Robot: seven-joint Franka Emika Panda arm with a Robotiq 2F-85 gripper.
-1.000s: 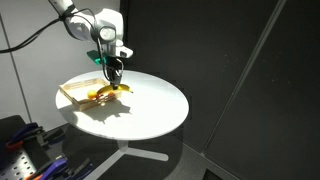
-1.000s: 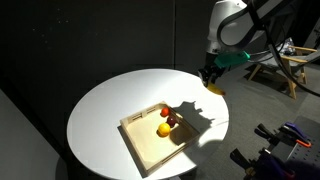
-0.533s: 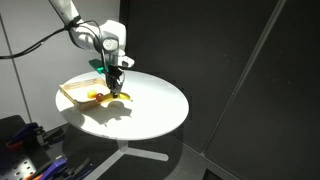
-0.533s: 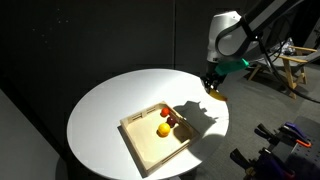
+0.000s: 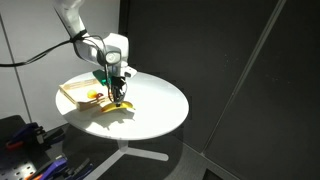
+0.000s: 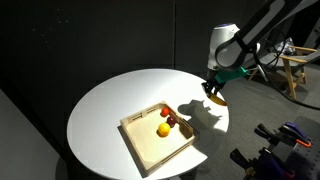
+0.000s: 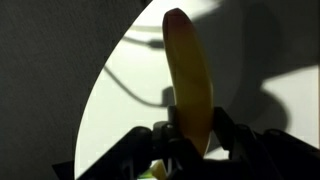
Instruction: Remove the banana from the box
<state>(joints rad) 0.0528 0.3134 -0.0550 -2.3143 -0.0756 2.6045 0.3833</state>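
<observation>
Over the last second I have carried the banana [image 6: 217,97] sideways and down. It hung higher and closer to the box [image 6: 150,148] before; now it hangs clear of the box's walls, over bare tabletop near the rim of the round white table [image 6: 110,105]. The gripper [image 6: 213,90] is pinching the banana, and in the wrist view its fingers [image 7: 226,130] press against both sides of the fruit [image 7: 188,75], which points away from the camera over the white surface. I judge that the removal itself is done, since the fruit no longer hangs over the tray, and what is left is to set it down and let go.

I cannot tell from any view whether the banana's low end already touches the table. In an exterior view the banana [image 5: 119,102] merges with its own shadow, and the box [image 5: 73,92] sits partly behind the arm. The wrist view cuts the fingers off at the bottom edge, so I see little of the contact itself. A yellow-orange item [image 6: 163,129] and red ones [image 6: 170,118] remain in the box, too small to identify.
</observation>
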